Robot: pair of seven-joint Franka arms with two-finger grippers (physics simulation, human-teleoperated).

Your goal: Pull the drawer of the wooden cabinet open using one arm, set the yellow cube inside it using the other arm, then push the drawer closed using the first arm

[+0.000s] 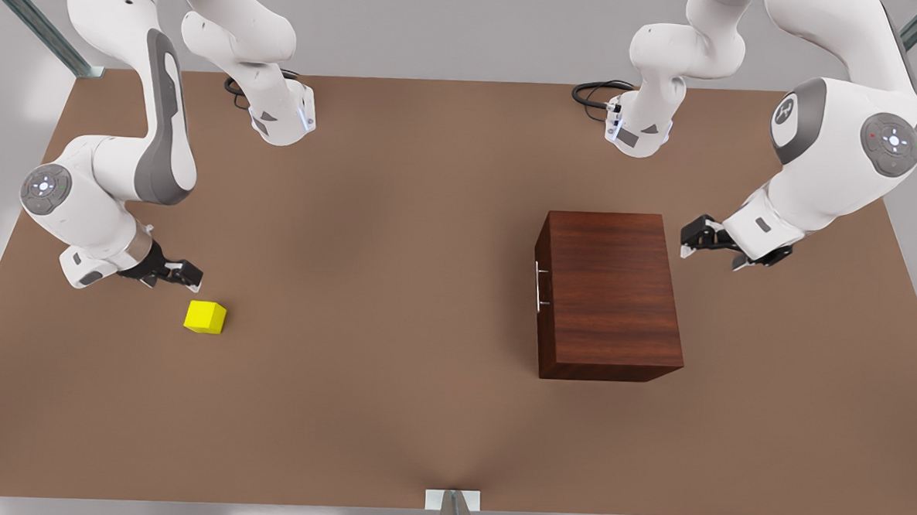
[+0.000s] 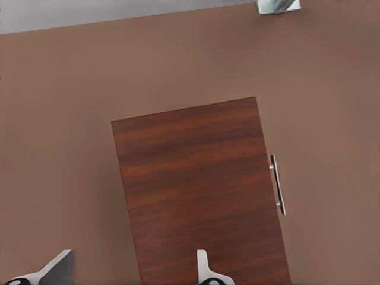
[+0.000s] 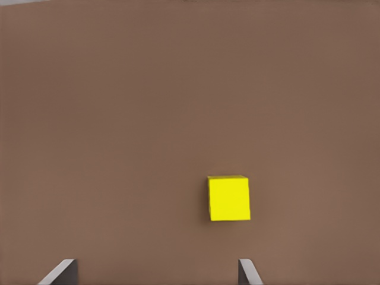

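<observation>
Left hand (image 1: 708,244) spread, hovering right of closed cabinet (image 1: 608,295); right hand (image 1: 175,272) spread, hovering just beside cube (image 1: 205,317) on worktop (image 1: 395,286).

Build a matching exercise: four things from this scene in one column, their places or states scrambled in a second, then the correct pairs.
Things:
1. yellow cube
2. drawer handle
3. left gripper
4. right gripper

Places or states:
A. open, beside the wooden cabinet on the front view's right
B. open, just by the cube, not touching it
C. loose on the table, at the front view's left
D. standing out from the closed drawer's front, facing the cube

Pairs: 1-C, 2-D, 3-A, 4-B
</observation>
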